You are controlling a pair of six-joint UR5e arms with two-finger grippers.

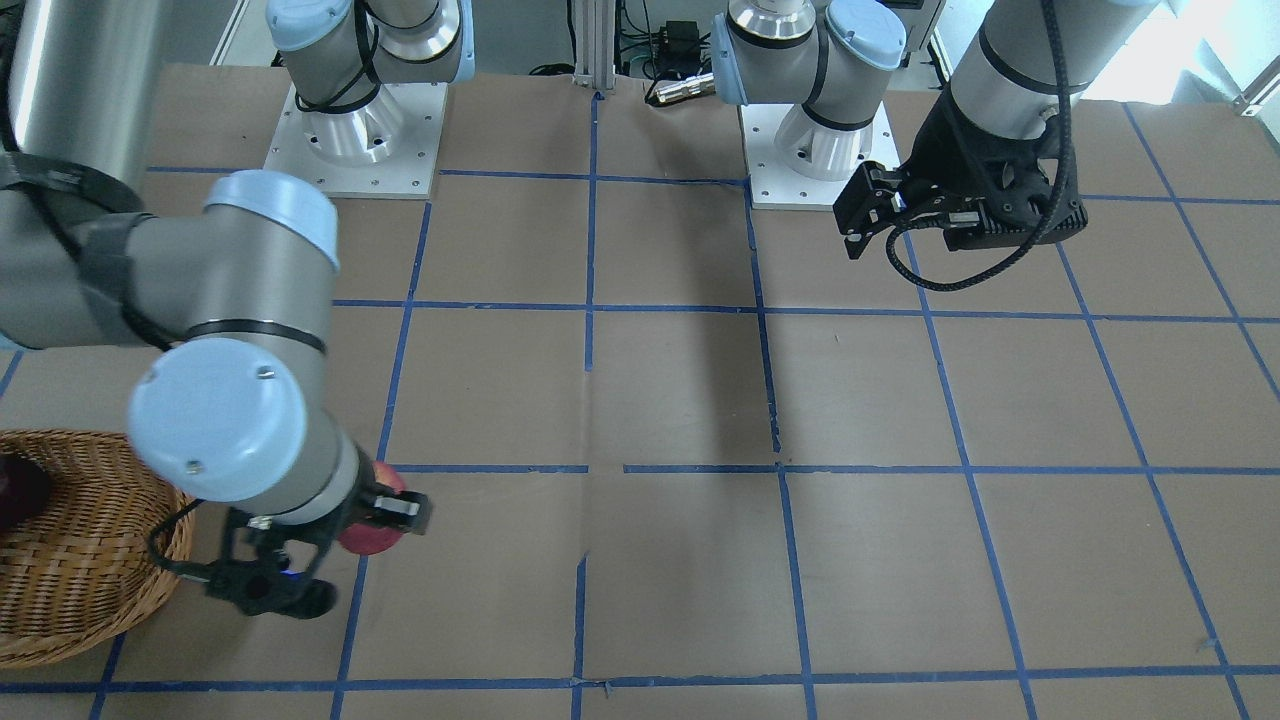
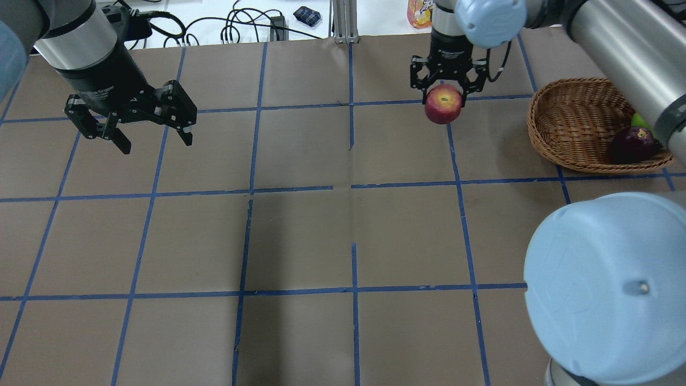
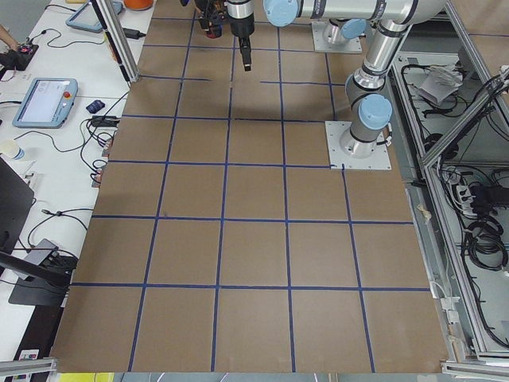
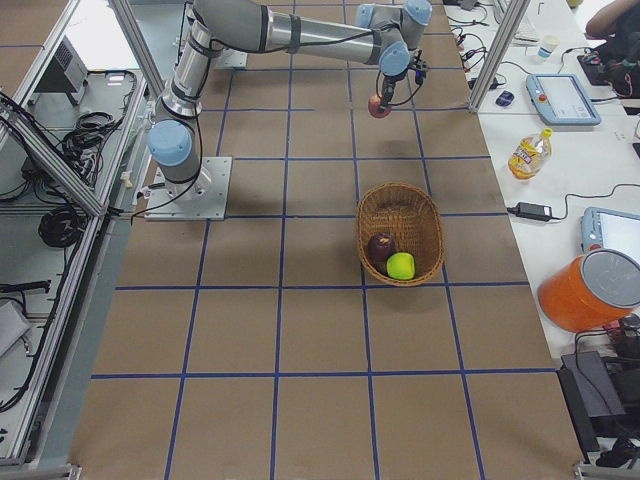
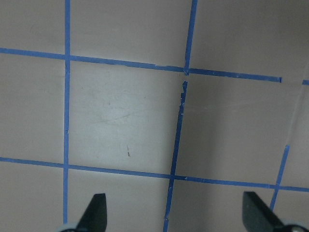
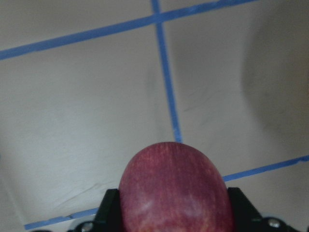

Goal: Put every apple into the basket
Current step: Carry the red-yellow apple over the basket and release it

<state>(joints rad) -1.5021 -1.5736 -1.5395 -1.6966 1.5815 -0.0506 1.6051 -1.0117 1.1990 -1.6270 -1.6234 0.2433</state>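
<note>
Maroon apple point(image 2: 632, 146) and green apple point(image 4: 401, 265) in the basket point(image 2: 568, 115); my right fingers point(image 6: 110, 208) clamp the remaining red apple point(image 2: 443, 104) (basket at its three o'clock), left fingers point(image 2: 119, 140) wide, empty

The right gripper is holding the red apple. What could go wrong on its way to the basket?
The red apple hangs mostly below the right gripper, so it might slip during the move. The basket is shallow, and the maroon apple and green apple already lie at one end; a drop onto them could bounce out. A low carry may knock the rim.
</note>
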